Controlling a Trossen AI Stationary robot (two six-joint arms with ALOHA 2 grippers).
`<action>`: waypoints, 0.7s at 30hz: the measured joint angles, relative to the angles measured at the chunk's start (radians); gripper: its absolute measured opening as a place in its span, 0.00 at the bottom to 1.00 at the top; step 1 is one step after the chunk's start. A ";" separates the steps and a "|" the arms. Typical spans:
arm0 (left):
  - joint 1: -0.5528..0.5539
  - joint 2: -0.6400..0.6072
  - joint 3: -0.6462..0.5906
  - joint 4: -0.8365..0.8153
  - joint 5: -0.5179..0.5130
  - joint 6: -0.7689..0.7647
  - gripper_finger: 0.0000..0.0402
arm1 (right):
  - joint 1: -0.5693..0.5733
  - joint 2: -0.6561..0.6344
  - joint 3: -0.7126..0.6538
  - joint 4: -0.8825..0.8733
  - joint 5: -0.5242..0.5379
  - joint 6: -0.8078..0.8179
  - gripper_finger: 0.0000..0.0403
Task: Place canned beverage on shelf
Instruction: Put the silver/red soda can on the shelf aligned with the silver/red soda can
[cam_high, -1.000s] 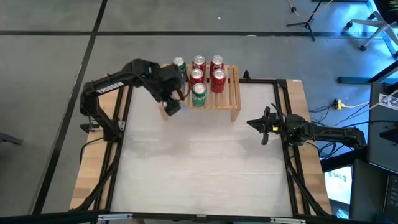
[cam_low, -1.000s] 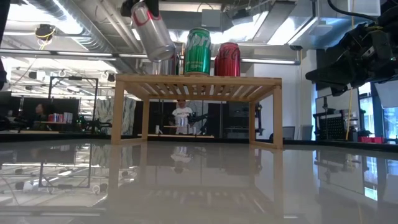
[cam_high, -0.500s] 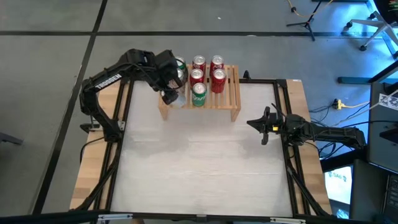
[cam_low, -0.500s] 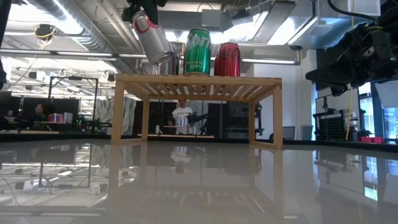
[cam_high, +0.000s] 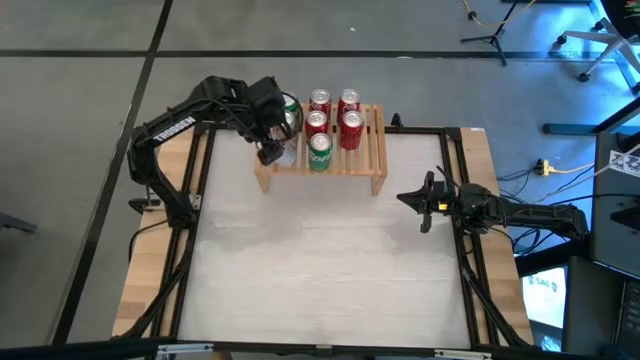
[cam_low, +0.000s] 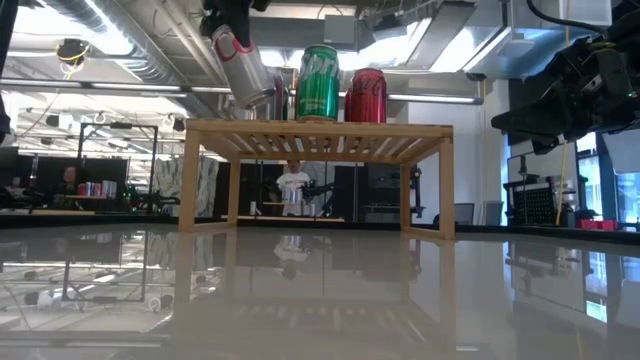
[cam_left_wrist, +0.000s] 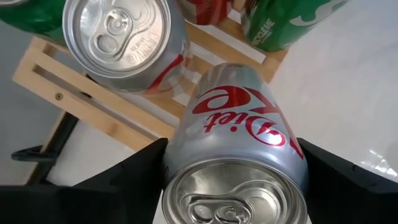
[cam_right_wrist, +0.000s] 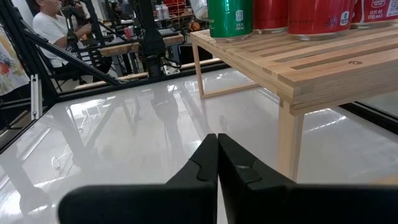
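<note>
Your left gripper (cam_left_wrist: 233, 186) clamps a tilted silver diet cola can (cam_left_wrist: 239, 146) with red lettering over the shelf (cam_high: 340, 160); right gripper (cam_right_wrist: 217, 163) rests closed.

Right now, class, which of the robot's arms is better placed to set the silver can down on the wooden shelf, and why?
Left. Its end effector holds the tilted silver can right over the shelf's left end, beside the green can. The right end effector is shut, empty, and off to the shelf's right over the table.
</note>
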 joint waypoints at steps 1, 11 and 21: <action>0.000 0.000 0.000 0.000 -0.002 0.007 0.72 | 0.000 0.000 0.000 0.000 0.000 0.000 0.01; 0.000 0.000 0.000 0.018 -0.027 0.064 0.72 | 0.000 0.000 0.000 0.000 0.000 0.000 0.01; 0.000 0.016 -0.001 0.015 -0.048 0.092 0.72 | 0.000 0.000 0.000 0.000 0.000 0.000 0.01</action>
